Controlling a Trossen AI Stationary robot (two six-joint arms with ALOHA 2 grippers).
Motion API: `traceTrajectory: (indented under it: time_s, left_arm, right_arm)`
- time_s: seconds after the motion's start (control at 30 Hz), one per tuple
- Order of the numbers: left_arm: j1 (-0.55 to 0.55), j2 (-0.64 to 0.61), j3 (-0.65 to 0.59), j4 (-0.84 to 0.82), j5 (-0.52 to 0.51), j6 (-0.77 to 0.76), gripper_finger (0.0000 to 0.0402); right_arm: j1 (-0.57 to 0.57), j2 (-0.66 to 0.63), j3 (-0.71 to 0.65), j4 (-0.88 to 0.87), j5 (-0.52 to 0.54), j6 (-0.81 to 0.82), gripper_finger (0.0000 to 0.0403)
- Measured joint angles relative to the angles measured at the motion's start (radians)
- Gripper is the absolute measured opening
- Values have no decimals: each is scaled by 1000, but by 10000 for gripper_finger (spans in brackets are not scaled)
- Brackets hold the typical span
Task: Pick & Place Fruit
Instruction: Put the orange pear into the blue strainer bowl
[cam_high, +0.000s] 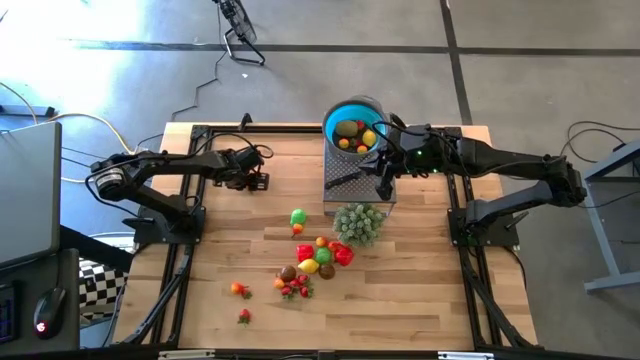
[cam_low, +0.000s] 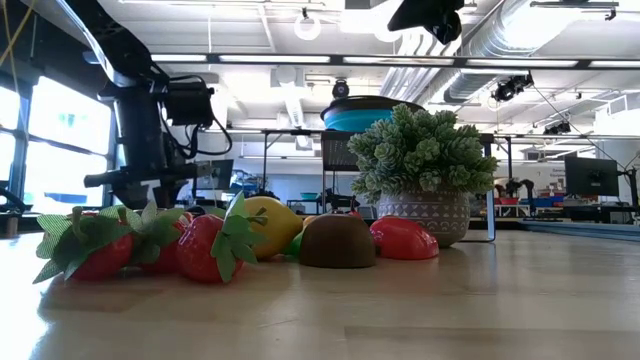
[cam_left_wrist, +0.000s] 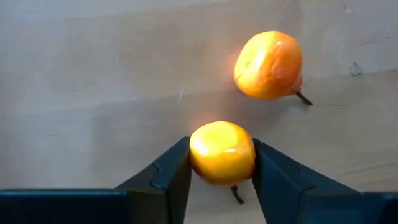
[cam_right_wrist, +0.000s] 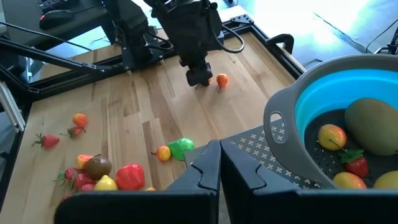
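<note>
Two small orange fruits lie on the wooden table at its far left. One orange fruit (cam_left_wrist: 222, 152) sits between the fingers of my left gripper (cam_left_wrist: 222, 163), which points steeply down and is shut on it. The other orange fruit (cam_left_wrist: 268, 65) lies free a little beyond it. More fruit lies in a loose pile (cam_high: 320, 255) near the table's middle, and several pieces are in the blue bowl (cam_high: 335, 112). My right gripper (cam_right_wrist: 217, 168) is shut on nothing, raised beside the bowl. My left gripper pinches the small orange fruit by its two opposite sides (cam_left_wrist: 194, 155) between its two fingers. The fingers (cam_left_wrist: 174, 180) come from above, slanting down. The fruit sits stem end toward the gripper; whether it rests on the table I cannot tell.
The blue bowl sits in a grey colander (cam_right_wrist: 277, 121) on a black mesh stand (cam_high: 350, 180) at the far middle. A bushy pale green plant (cam_high: 358, 222) in a pot (cam_low: 425, 215) stands in front of it. A green fruit (cam_high: 298, 216) and strawberries (cam_high: 295, 288) lie scattered.
</note>
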Motion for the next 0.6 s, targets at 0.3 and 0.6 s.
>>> traceTrajectory:
  time_s: [0.3,0.6]
  left_arm:
    - [2,-2,0,0,73,28,135]
    - [1,-86,47,16,297,99,134]
  right_arm:
    - [0,0,0,0,0,0,2]
    - [0,0,0,0,-4,-2,2]
